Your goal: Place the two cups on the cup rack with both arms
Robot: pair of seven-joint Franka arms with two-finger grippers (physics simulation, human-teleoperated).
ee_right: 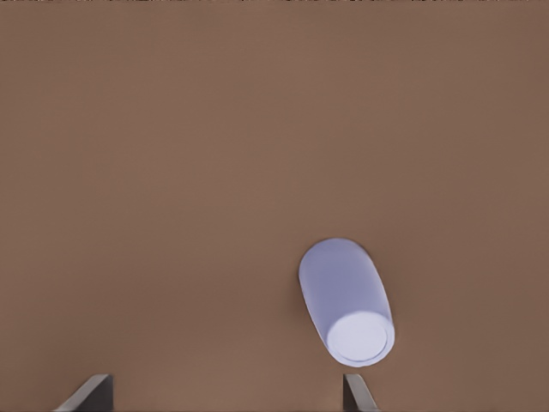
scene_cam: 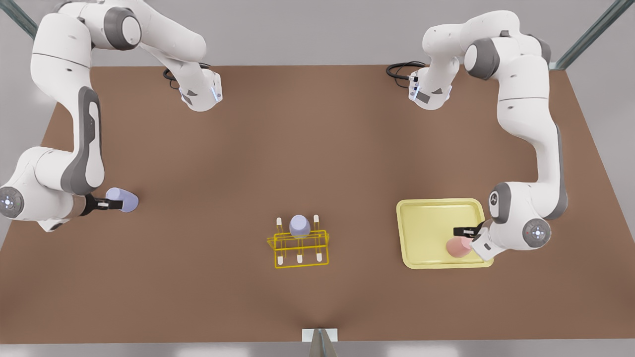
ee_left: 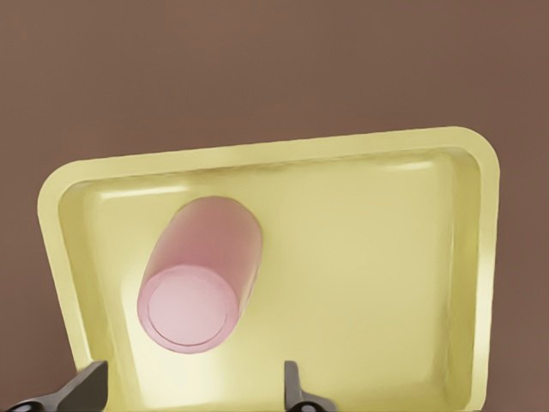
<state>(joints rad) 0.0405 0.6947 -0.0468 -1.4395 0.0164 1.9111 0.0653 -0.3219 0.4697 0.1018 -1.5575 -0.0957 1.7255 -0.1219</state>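
1. The left gripper (scene_cam: 466,234) hangs over the pale yellow tray (scene_cam: 426,210), fingers (ee_left: 292,386) spread wide and empty, above the pink cup (scene_cam: 459,247). That cup sits at about four o'clock of the tray in the front view. To take it well, I'd say the fingers should drop down either side of its round wall and close gently, since the taper could let it slip.
2. The right gripper (scene_cam: 101,204) hovers at nine o'clock of the table (scene_cam: 317,148), fingers (ee_right: 356,393) wide apart with nothing in them. The lavender cup (scene_cam: 124,199) stands on the bare table just beside it; from the wrist it sits off-centre, so I'd centre first.
3. The cup rack (scene_cam: 299,245) is thin bright yellow wire with white-tipped pegs, at six o'clock of the table. A second lavender cup (scene_cam: 299,225) already sits on its far row.
4. Both cups look smooth, matte, handleless. The tray is shallow with rounded corners.
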